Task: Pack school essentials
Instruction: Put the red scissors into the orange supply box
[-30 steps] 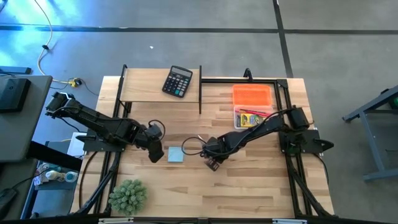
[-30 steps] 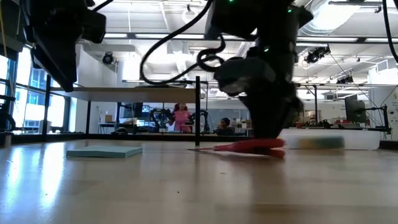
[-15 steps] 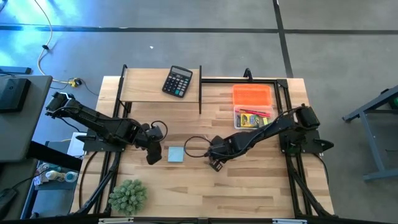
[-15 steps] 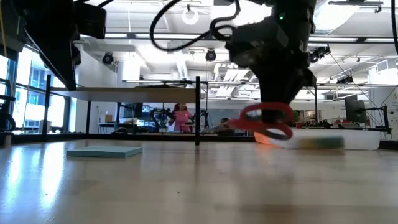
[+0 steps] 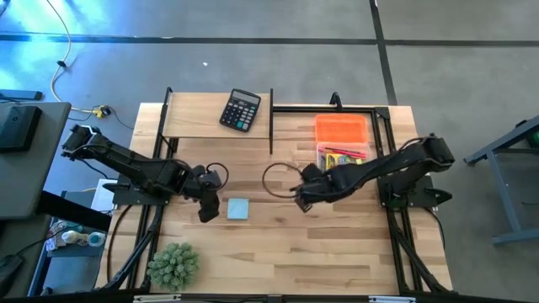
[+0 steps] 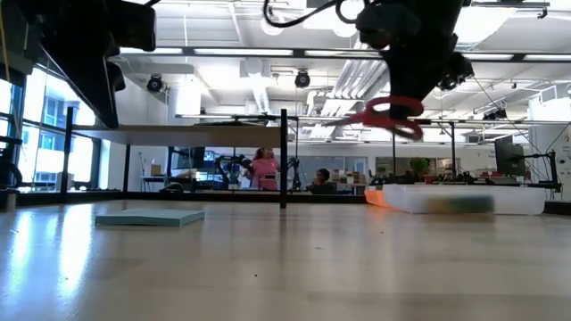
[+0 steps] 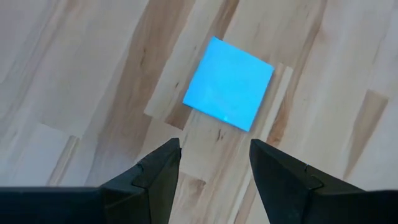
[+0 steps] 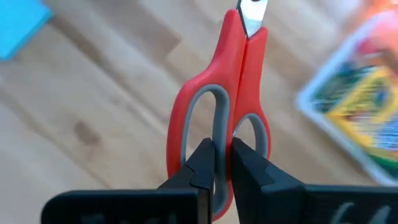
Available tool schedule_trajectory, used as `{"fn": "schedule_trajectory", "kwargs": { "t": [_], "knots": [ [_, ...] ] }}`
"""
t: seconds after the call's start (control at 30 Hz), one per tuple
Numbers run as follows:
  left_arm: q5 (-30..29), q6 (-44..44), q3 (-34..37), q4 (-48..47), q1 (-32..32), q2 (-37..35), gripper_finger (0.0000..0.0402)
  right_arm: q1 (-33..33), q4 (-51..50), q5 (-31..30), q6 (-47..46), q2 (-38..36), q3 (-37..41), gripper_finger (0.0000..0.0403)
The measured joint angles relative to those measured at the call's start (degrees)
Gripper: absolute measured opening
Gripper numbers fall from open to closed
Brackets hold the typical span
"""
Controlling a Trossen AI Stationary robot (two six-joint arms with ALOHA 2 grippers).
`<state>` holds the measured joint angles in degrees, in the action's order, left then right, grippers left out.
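— Wooden planks make up the table (image 5: 278,252), and beyond it an open workshop with ceiling lights is seen in the low view. What is held?

— The red-handled scissors (image 8: 219,106) are held by the right gripper (image 5: 305,195), whose two fingers are pressed together on the strip between the two grey-lined handle loops. In the low view the scissors (image 6: 389,116) are seen lifted well clear of the table top, with the blades closed.

— And where is that, seen from above?

— Near the middle of the table, between the pale blue note pad (image 5: 238,208) and the clear bin (image 5: 335,158) at the right. The yellow crayon box (image 5: 341,160) is lodged in that bin, and an orange lid (image 5: 341,129) is laid just behind it. In the right wrist view the crayon box (image 8: 357,106) is shown blurred, off to one side of the scissor blades.

— How is the note pad placed?

— It is laid flat on the bare wood. The left gripper (image 5: 205,207) is held just beside it, above the table, and in the left wrist view its fingers (image 7: 160,171) are spread apart with nothing between them, the note pad (image 7: 228,84) lying ahead of them.

— Anything else on the table?

— A black calculator (image 5: 240,110) is set on the raised shelf at the back, and a spiky green plant (image 5: 173,265) is stood at the front left corner. People are seen far off in the room, one in a pink top (image 6: 261,167)
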<state>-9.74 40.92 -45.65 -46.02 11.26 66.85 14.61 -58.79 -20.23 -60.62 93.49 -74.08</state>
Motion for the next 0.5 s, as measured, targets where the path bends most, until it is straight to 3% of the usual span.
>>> {"fn": "schedule_trajectory", "kwargs": {
  "t": [0.2, 0.5],
  "knots": [
    [-0.6, 1.0, 0.0, 0.0, -1.8, 0.0, 0.0186, -2.2, -10.1, -6.5, 0.8, -6.8, 0.0, 0.002],
    [-4.3, 3.6, 0.0, 0.1, -4.3, 0.0, 0.0186, -8.5, -23.1, -9.0, 5.7, -19.6, 0.0, 0.002]
  ]
}}
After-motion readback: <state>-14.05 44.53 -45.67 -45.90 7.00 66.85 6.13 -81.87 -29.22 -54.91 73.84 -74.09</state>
